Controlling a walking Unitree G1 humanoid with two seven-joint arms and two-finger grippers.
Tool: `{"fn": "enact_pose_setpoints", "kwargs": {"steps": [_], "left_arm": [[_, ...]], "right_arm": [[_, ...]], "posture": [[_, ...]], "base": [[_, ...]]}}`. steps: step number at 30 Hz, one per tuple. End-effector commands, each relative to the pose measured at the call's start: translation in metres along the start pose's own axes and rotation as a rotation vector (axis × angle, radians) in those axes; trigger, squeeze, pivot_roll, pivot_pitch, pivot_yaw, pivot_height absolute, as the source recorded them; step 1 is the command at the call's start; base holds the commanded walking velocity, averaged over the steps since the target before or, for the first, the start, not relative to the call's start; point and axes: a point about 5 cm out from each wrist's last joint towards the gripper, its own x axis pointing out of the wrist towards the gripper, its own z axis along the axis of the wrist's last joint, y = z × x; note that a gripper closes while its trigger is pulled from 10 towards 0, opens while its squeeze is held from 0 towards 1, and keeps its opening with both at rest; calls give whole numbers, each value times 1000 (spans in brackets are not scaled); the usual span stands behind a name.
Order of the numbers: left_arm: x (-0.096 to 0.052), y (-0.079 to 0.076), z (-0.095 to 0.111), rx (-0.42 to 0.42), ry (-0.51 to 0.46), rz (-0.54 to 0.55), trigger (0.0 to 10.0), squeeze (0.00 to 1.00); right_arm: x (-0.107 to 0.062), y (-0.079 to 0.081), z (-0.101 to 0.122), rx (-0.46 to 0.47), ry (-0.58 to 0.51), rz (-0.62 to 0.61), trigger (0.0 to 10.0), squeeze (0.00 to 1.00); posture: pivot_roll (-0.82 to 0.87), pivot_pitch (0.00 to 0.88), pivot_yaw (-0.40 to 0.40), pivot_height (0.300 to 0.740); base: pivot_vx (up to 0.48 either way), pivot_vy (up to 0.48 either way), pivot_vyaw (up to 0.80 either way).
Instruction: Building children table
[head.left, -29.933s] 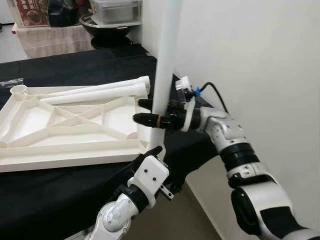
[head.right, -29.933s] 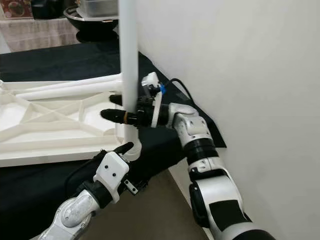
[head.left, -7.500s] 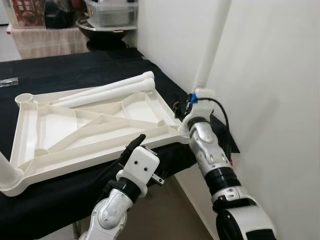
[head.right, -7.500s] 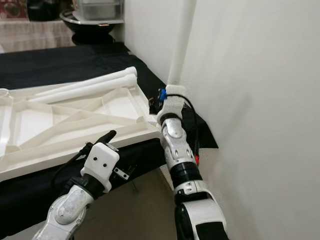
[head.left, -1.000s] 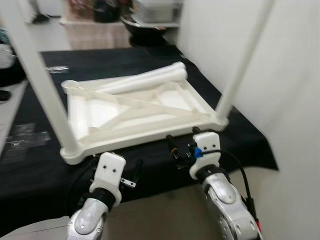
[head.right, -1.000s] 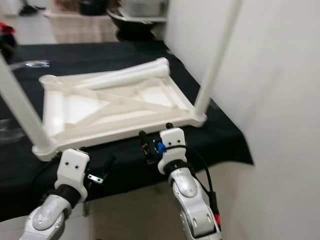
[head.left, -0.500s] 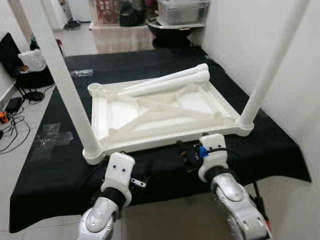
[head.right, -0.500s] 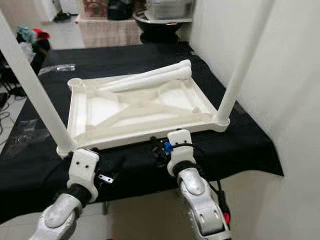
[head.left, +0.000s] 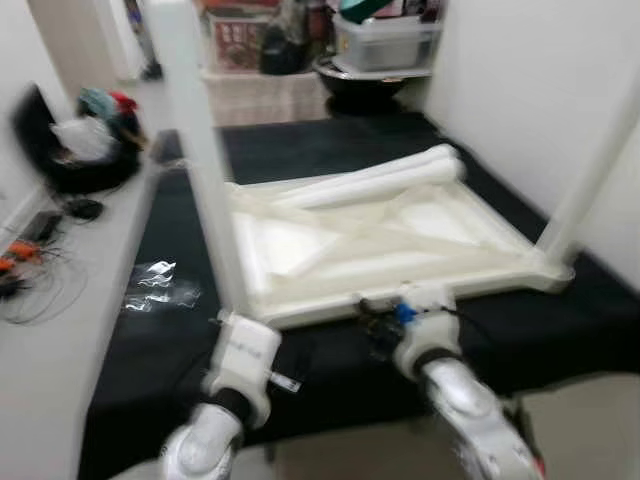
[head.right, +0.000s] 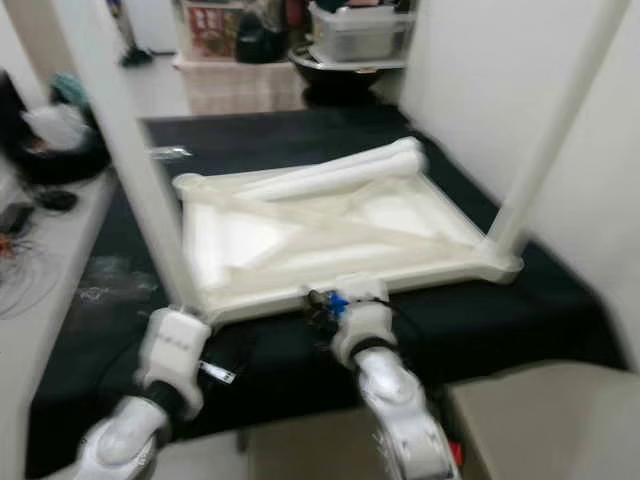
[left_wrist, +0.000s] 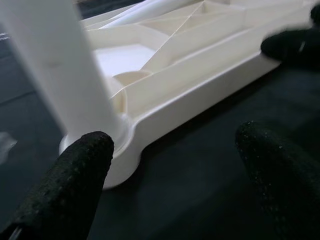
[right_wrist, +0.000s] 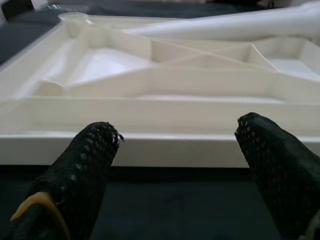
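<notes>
The white table top (head.right: 330, 232) lies upside down on a black cloth. One white leg (head.right: 125, 170) stands upright in its near left corner socket. A second upright leg (head.right: 545, 140) stands at the near right corner. Two loose legs (head.right: 340, 170) lie along the far edge. My left gripper (left_wrist: 172, 167) is open, low over the cloth, just in front of the near left corner and its leg (left_wrist: 55, 65). My right gripper (right_wrist: 177, 160) is open too, facing the middle of the near edge (right_wrist: 150, 150), with nothing between its fingers.
A white wall (head.right: 480, 80) runs along the right side. A plastic bin (head.right: 362, 40) and a black bowl (head.right: 345, 78) stand beyond the far end. Strips of clear tape lie on the cloth at left. Cables and bags clutter the floor (head.left: 50, 260) to the left.
The whole picture has slid right and blurred, so the camera has moved. Both grippers stay open and low in front of the near edge.
</notes>
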Motion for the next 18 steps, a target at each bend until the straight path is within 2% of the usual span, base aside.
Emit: {"fn": "enact_pose_setpoints", "kwargs": {"steps": [1,9,13,14,18], "left_arm": [[1,1,0,11,5,0,10000,0],[0,1,1,8,3,4,10000,0],[0,2,1,3,5,11,10000,0],[0,2,0,2,8,11,10000,0],[0,2,0,-2,8,14,10000,0]], "right_arm": [[1,1,0,-5,5,-2,10000,0],[0,2,0,18,13,22,10000,0],[0,3,1,17,30,129,10000,0],[0,1,-1,43,44,147,10000,0],[0,1,-3,44,56,152,10000,0]], "posture": [[26,2,-60,740],[27,4,-60,740],[21,3,-62,740],[21,3,-62,740],[21,3,-62,740]], "base": [[0,0,0],[0,0,0],[0,0,0],[0,0,0],[0,0,0]]}}
